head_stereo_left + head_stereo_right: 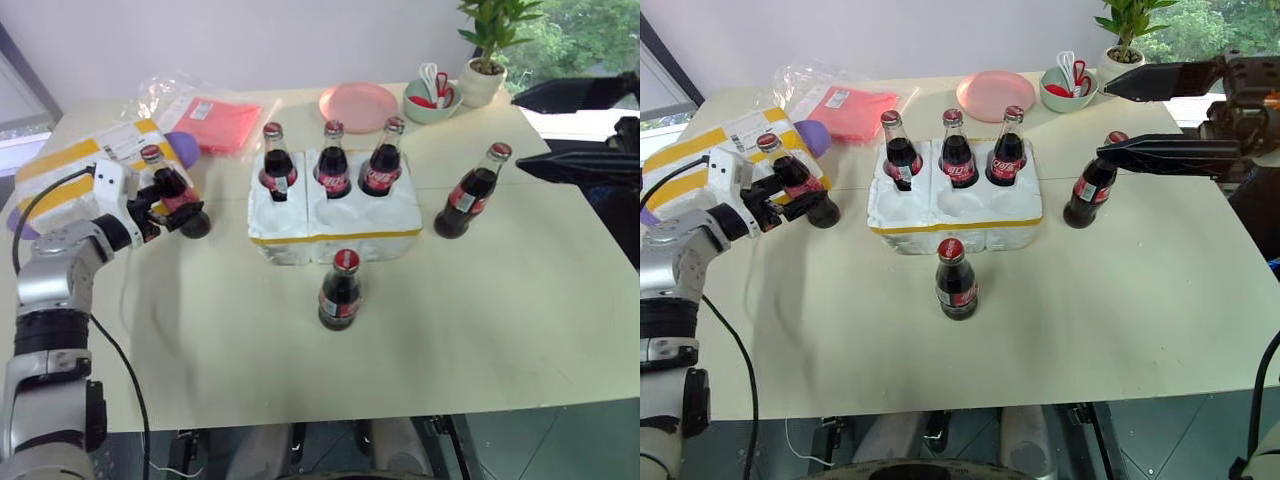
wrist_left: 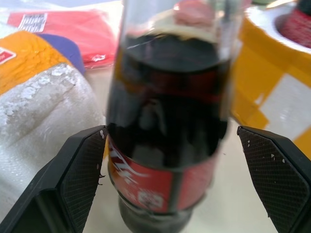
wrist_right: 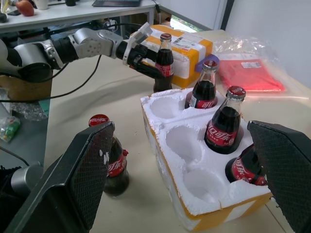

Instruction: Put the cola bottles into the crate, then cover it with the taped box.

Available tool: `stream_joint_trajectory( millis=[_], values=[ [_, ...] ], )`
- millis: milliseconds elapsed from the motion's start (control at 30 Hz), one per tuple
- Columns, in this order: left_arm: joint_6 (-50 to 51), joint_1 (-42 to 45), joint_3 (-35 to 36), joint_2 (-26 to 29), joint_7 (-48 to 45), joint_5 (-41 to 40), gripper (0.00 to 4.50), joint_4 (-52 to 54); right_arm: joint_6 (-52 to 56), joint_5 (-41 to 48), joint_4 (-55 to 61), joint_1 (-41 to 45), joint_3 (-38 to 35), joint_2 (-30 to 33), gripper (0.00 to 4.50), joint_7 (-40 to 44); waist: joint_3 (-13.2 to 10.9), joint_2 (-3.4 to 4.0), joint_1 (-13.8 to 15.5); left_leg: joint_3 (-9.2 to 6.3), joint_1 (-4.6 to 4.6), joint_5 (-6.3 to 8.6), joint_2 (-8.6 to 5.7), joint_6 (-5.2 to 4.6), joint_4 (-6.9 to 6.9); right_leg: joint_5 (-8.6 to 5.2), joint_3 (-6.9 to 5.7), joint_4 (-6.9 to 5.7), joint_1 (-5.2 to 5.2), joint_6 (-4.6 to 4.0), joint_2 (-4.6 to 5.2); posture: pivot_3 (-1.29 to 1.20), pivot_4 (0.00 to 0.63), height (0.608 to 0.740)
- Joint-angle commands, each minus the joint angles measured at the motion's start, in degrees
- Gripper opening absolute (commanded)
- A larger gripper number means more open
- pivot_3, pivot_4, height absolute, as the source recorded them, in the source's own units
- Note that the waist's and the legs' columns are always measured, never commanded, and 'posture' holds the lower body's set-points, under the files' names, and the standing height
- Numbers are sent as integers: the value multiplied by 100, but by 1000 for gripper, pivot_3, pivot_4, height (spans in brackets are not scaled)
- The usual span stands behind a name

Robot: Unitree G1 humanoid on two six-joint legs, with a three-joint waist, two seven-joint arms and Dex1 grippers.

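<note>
Beside the taped box (image 1: 75,165), the left end effector (image 1: 172,212) stands wide around a cola bottle (image 1: 172,190), untouched.

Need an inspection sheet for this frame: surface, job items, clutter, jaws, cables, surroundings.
Surface: cream table, bare in front.
Job's things: crate holds three cola bottles in its far row, near holes empty; three bottles loose on the table; taped box far left.
Clutter: pink plate, bowl, potted plant, red packet.
Grippers: left gripper jaws open around a loose bottle; right gripper open above the table.
Cables: black cable along left arm.
Surroundings: window, greenery.
</note>
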State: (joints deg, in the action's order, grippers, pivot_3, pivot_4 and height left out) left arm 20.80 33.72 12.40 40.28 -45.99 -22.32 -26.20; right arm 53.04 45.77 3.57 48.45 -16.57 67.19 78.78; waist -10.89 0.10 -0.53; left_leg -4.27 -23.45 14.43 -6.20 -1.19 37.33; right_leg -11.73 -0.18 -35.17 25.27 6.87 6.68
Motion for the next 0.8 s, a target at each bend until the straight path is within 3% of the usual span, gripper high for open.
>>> stream_joint_trajectory(
  millis=[33, 167, 267, 333, 600, 700, 800],
  values=[
    [-177, 254, 76, -36, 64, 88, 4456, -192, -20, 200, 185, 29, -204, 10, 4500, -156, 0, 0, -1, 0, 0, 0, 0, 0, 0, 0, 0, 0, 0, 0, 0, 0, 150, 740],
    [-346, 438, 24, -115, 60, 232, 4456, -578, -27, 279, 281, -62, -224, -16, 4500, -277, 0, -1, 1, 0, 0, 0, 0, -1, 1, 0, 0, -1, 0, 0, -1, 0, 150, 740],
    [-299, 434, -4, -142, -130, 183, 3603, -471, -46, 334, 356, -153, -254, -2, 4500, -345, 1, -2, 2, 1, 0, 0, 0, -1, 1, 0, 0, -1, 0, 0, 0, 0, 150, 740],
    [-233, 437, -25, -107, -222, 183, 2758, -371, -108, 320, 402, -236, -255, 18, 4500, -368, 1, -4, 3, 0, 0, 0, 0, -1, 2, 0, 0, -2, 0, 0, 0, 0, 150, 740],
    [1014, 691, 273, 415, -854, -502, 2810, 631, -461, 93, 542, -774, -237, 84, 4500, -430, -21, -43, -5, -1, -9, -1, 1, -1, 6, 0, 0, -5, 8, 1, -3, 0, 150, 740],
    [2198, 1194, 406, 894, -1462, -1357, 2810, 1318, -568, 30, 682, -1120, -348, 28, 4500, -545, -41, -79, 3, -3, -19, -1, 1, -1, 13, 0, -1, -7, 14, 1, -4, 0, 150, 740],
    [2758, 1853, 307, 951, -1585, -1684, 2810, 1374, -670, -19, 804, -1497, -471, -41, 4500, -691, -44, -82, 28, -27, -69, -2, 3, 3, 61, 1, -18, -17, 31, 1, -19, 0, 150, 740]
  ],
)
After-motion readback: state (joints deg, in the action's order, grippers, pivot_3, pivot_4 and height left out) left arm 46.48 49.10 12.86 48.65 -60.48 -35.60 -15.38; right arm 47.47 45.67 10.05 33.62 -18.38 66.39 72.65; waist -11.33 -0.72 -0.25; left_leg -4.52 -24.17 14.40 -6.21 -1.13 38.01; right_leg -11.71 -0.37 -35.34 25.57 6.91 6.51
